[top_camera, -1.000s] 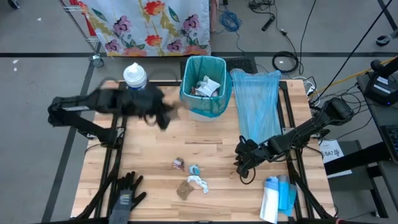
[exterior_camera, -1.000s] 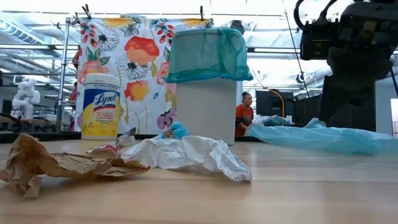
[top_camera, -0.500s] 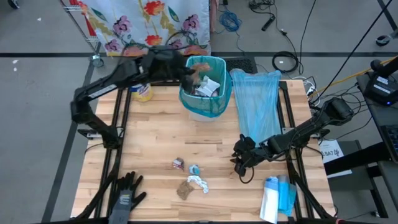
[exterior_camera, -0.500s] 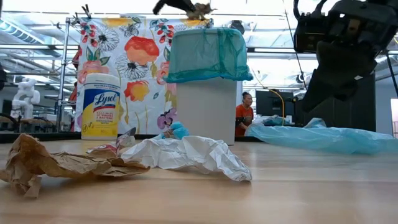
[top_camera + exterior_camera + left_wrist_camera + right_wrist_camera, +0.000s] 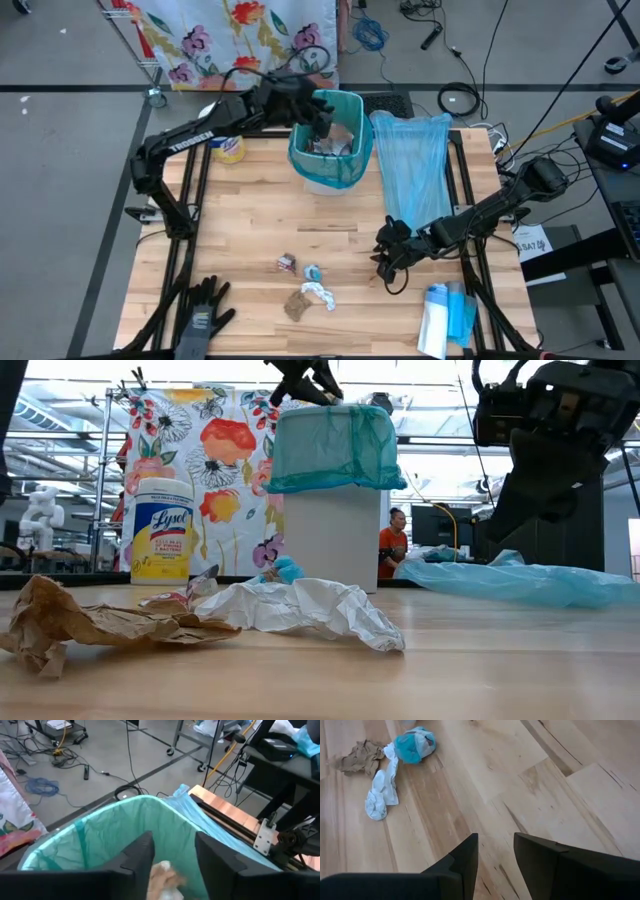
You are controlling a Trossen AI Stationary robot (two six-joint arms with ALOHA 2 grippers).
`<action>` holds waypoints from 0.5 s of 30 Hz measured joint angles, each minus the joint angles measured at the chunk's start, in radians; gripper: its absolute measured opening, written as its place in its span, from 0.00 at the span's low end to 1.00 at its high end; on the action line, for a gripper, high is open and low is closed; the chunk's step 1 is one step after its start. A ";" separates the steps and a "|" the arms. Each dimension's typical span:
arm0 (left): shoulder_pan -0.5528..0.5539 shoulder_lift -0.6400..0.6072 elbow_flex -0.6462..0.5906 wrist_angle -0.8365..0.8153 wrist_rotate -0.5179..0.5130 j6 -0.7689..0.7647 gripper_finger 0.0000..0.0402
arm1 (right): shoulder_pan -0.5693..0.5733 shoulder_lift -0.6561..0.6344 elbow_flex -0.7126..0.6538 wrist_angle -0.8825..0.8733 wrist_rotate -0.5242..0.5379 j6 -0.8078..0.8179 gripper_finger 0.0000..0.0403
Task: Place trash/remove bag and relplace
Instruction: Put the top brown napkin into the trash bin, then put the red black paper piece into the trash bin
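Left gripper [image 5: 322, 112] hung over the bin [image 5: 328, 140], fingers apart, a scrap dropping inside.

Trash [image 5: 308, 293] was split: some in the teal-lined bin at the table's far edge, some wads left on the near boards. Judging by that, a good release meant staying centred above the rim until the scrap cleared the liner. Right gripper [image 5: 386, 262] waited open, low over the table right of the wads, near the spare bag [image 5: 413, 170].
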 joint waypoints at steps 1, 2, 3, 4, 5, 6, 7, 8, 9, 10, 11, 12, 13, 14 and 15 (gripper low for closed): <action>0.000 -0.001 0.000 0.001 0.000 0.000 0.40 | 0.000 0.000 0.000 -0.001 0.000 0.000 0.29; 0.000 -0.003 0.000 -0.001 0.000 0.000 0.42 | 0.000 0.000 0.000 -0.004 0.000 -0.001 0.29; 0.000 -0.004 0.000 -0.006 0.000 -0.002 0.45 | 0.000 0.000 0.000 -0.010 0.000 -0.001 0.29; 0.000 -0.006 0.000 -0.012 0.000 -0.009 0.46 | 0.000 0.000 0.000 -0.019 0.000 -0.001 0.29; -0.002 -0.010 0.000 -0.023 0.001 -0.040 0.48 | 0.000 0.000 0.000 -0.027 0.000 0.001 0.29; -0.002 -0.020 0.000 -0.051 0.004 -0.106 0.48 | 0.000 0.000 0.000 -0.031 0.000 0.002 0.29; -0.002 -0.031 0.000 -0.080 0.007 -0.159 0.49 | 0.000 0.000 0.000 -0.033 0.000 0.002 0.29; -0.004 -0.040 0.000 -0.087 0.014 -0.167 0.49 | 0.000 0.000 0.000 -0.032 0.000 0.002 0.29; -0.011 -0.052 0.001 -0.086 0.022 -0.162 0.49 | 0.000 0.000 0.000 -0.031 0.000 0.002 0.29; -0.021 -0.066 0.001 -0.098 0.022 -0.154 0.49 | 0.000 0.000 0.000 -0.031 0.000 0.002 0.29; -0.035 -0.081 0.001 -0.119 0.020 -0.137 0.49 | 0.000 0.000 0.000 -0.031 0.000 0.003 0.29; -0.055 -0.094 0.001 -0.134 0.007 -0.121 0.49 | 0.000 0.000 0.000 -0.031 -0.001 0.005 0.29; -0.080 -0.104 0.001 -0.148 -0.011 -0.110 0.49 | 0.000 0.000 0.000 -0.032 -0.001 0.009 0.29; -0.105 -0.115 0.001 -0.173 -0.033 -0.101 0.49 | 0.000 0.000 0.000 -0.031 -0.001 0.012 0.29; -0.130 -0.127 0.001 -0.210 -0.054 -0.087 0.49 | 0.000 0.000 0.000 -0.032 -0.001 0.016 0.29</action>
